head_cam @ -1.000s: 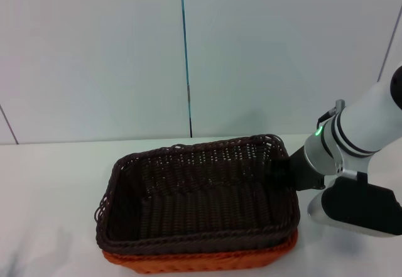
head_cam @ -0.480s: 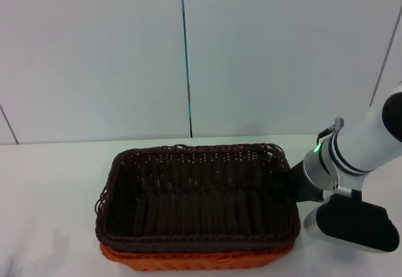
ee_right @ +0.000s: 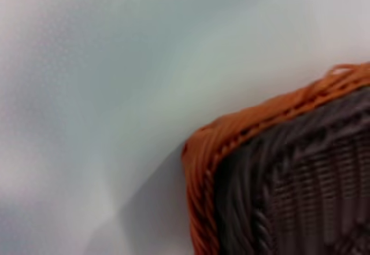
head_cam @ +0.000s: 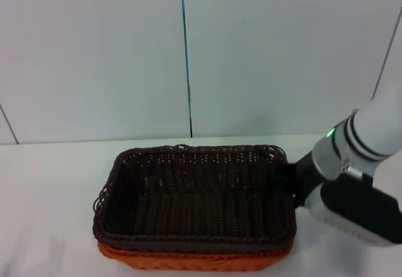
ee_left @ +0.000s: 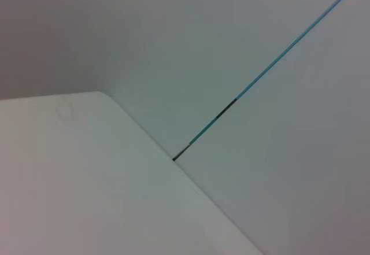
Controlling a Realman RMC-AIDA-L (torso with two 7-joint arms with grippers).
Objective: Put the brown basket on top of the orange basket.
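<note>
Brown basket (head_cam: 195,195) nests in orange basket (head_cam: 188,261).

Our three views
Our head camera looks down at nested baskets; right wrist hugs their corner; left wrist sees wall (ee_left: 173,47).

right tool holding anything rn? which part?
Cannot tell. The right tool is at the right-hand rim of the brown basket, which sits nested in the orange basket; its fingers are hidden. Left tool is not in view.
</note>
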